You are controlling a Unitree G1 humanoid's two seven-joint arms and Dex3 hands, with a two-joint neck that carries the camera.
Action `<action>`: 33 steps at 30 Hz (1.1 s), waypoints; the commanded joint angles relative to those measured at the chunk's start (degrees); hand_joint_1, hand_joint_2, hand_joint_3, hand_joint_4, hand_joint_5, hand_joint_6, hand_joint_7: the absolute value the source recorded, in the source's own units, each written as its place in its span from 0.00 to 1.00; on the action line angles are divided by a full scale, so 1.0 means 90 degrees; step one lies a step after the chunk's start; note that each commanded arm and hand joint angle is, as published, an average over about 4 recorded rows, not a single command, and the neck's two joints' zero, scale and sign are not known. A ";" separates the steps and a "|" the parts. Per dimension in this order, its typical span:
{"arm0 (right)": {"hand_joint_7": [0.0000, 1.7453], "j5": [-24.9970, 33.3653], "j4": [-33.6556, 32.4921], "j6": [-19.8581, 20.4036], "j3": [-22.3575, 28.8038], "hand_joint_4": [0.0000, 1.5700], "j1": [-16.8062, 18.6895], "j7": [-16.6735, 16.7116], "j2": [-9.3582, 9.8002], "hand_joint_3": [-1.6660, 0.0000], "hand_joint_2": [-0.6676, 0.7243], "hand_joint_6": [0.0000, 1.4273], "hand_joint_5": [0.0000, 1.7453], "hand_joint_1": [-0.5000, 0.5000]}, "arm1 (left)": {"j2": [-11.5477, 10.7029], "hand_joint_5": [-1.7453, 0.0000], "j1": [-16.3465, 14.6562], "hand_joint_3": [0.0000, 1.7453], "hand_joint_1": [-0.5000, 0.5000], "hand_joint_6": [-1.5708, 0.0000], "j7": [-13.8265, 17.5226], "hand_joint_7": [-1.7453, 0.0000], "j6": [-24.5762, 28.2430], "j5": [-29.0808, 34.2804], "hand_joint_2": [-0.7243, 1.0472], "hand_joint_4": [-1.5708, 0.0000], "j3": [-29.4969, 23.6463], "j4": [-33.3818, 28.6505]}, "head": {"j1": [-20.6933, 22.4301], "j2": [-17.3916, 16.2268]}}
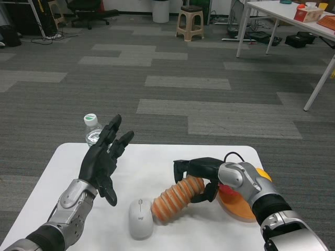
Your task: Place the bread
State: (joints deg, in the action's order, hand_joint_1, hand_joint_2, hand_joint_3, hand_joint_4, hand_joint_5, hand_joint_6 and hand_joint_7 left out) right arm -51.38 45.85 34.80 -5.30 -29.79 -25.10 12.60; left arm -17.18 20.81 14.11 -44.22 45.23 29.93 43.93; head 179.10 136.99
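Observation:
A long ridged orange-brown bread loaf (175, 200) lies slanted on the white table (152, 162), its lower end next to a white computer mouse (141, 218). My right hand (199, 175) grips the loaf's upper end, fingers curled over it. An orange plate (242, 207) sits just right of the loaf, partly hidden under my right wrist, with something red showing on it. My left hand (104, 159) is raised above the table's left side, fingers spread, holding nothing.
A clear plastic bottle with a white cap (92, 128) stands at the table's far left edge, behind my left hand. Beyond the table is grey carpet, a stool (189, 22) and another white table (293, 15) at the far right.

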 commanded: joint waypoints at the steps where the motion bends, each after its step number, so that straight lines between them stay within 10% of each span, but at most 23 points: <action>1: 0.87 0.0006 -0.0197 -0.0075 0.0083 0.00 -0.0137 -0.0068 0.0168 0.40 0.23 0.01 0.50 0.00 | -0.0025 0.76 0.0060 0.05 1.00 1.00 0.0019 1.00 -0.0028 0.0013 0.05 1.00 0.0014 0.0002 | -0.0001 0.0001; 13: 0.76 -0.0014 -0.0644 -0.0126 0.0435 0.00 -0.0130 -0.0148 0.0309 0.43 0.18 0.00 0.43 0.04 | -0.0044 0.76 0.0070 0.05 1.00 1.00 0.0014 1.00 -0.0028 0.0033 0.05 1.00 0.0034 0.0002 | -0.0036 0.0020; 25: 0.10 0.0018 -0.0888 -0.0165 0.0530 0.00 -0.0049 -0.0351 0.0270 0.43 0.14 0.00 0.07 0.04 | -0.0044 0.76 0.0070 0.05 1.00 1.00 0.0016 1.00 -0.0028 0.0033 0.05 1.00 0.0031 0.0002 | -0.0025 0.0009; 33: 0.00 0.0489 -0.1059 -0.0327 0.0596 0.00 0.0075 -0.0492 0.0251 0.43 0.14 0.00 0.06 0.04 | -0.0054 0.76 0.0070 0.05 1.00 1.00 0.0021 1.00 -0.0028 0.0033 0.05 1.00 0.0034 0.0002 | -0.0026 0.0006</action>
State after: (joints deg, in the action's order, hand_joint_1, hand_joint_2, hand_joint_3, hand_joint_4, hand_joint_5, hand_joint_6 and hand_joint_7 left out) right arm -48.33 37.12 32.41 -0.67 -29.68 -29.18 14.94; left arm -17.18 20.83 14.11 -44.23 45.48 30.07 43.98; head 178.88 137.04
